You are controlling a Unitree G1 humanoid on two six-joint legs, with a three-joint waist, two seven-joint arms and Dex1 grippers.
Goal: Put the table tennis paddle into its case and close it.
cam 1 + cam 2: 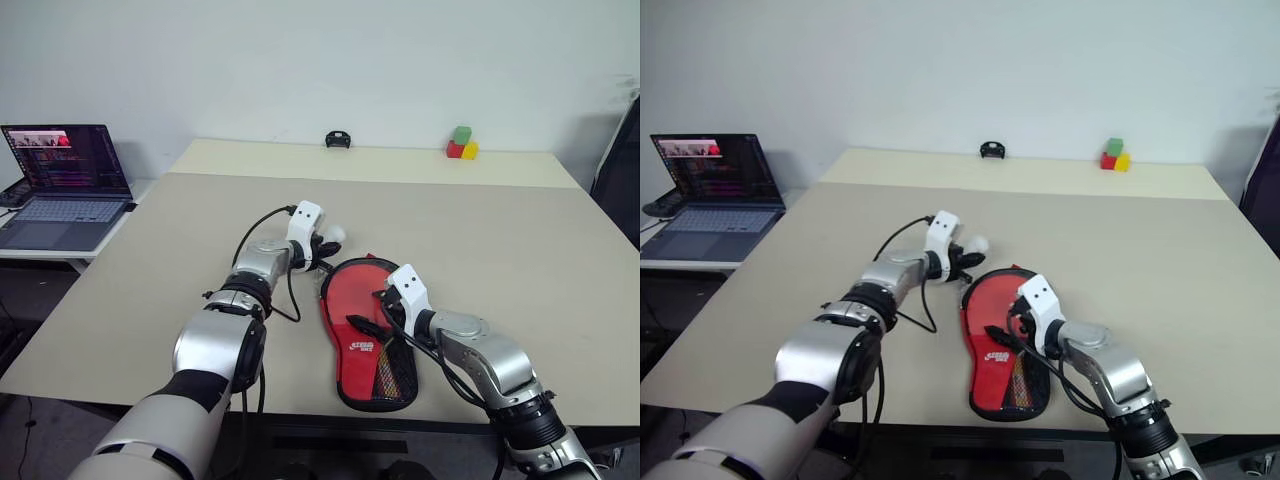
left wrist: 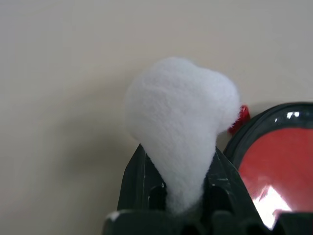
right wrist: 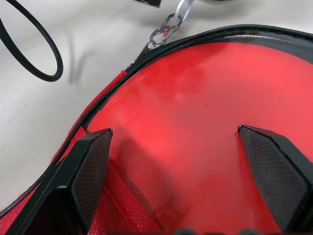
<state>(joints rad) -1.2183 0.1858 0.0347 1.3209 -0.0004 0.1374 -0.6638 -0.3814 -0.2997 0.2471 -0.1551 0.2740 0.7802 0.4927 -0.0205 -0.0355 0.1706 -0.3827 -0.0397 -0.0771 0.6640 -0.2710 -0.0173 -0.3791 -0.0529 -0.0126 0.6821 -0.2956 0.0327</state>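
Red rubber of the table tennis paddle (image 1: pixel 358 312) shows inside the case (image 1: pixel 395 395), long axis running toward the robot. Left gripper (image 1: pixel 322 248), just beyond the case's rounded end, pinches a fluffy white pompom (image 2: pixel 181 122), seemingly the zipper pull. Right gripper (image 3: pixel 181 166) hovers wide-jawed over the case, nearer.

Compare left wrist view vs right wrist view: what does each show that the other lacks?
Left wrist view alone: the left pincer shut on a white fluffy pom-pom, with a small red tab beside it.

Right wrist view alone: the right pincer open wide over the paddle, a metal zipper pull at the case's rim, and a black cable loop.

Shared: the red table tennis paddle lying inside the black-rimmed case, on the beige table.
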